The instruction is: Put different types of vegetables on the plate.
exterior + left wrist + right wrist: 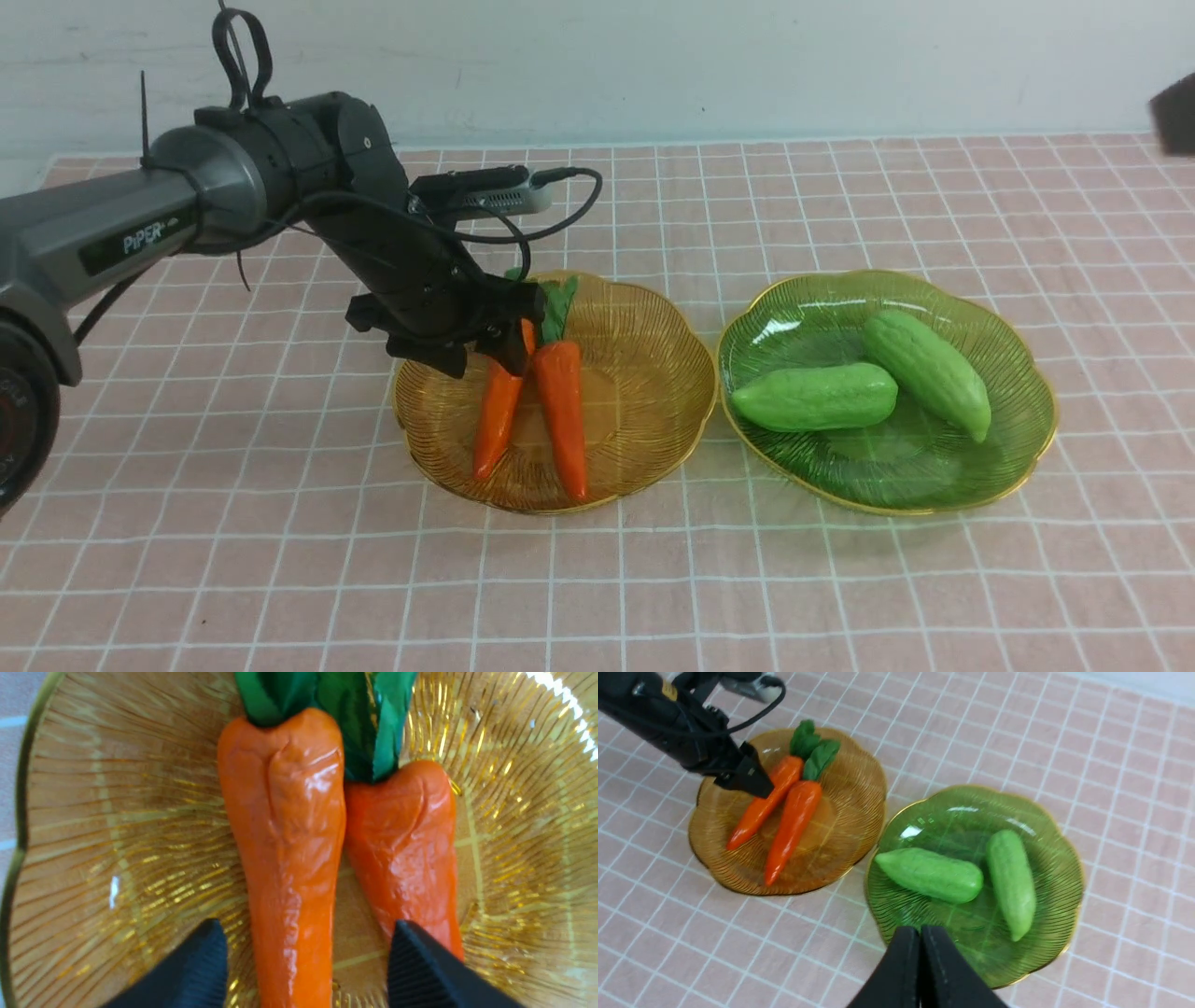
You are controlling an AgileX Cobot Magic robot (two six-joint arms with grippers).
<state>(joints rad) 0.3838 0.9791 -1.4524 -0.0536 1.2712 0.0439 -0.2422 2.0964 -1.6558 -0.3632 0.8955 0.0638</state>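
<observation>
L arm (pixel 103 224): silver-grey tube links, blk joints, loose blk cables, white "PiPER" lettering on dark label.

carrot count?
2, both on the amber plate: one toy carrot under the left pincer, the other beside it, nearer the green plate.

1. Tabletop (pixel 616 597): dusty pink-beige, matte, mottled. Pale grid lines run in 2 directions, forming boxes.
2. Tabletop's far edge (pixel 653 146): pale, near straight, meets the wall in front view.
3. Wall (pixel 597 70): off-white, faint blue-green tint, plain, light smudges at left. A few tiny dark specks on it.
4. Dark speck (pixel 207 621): on tabletop, near-left area. Too small to ID.
</observation>
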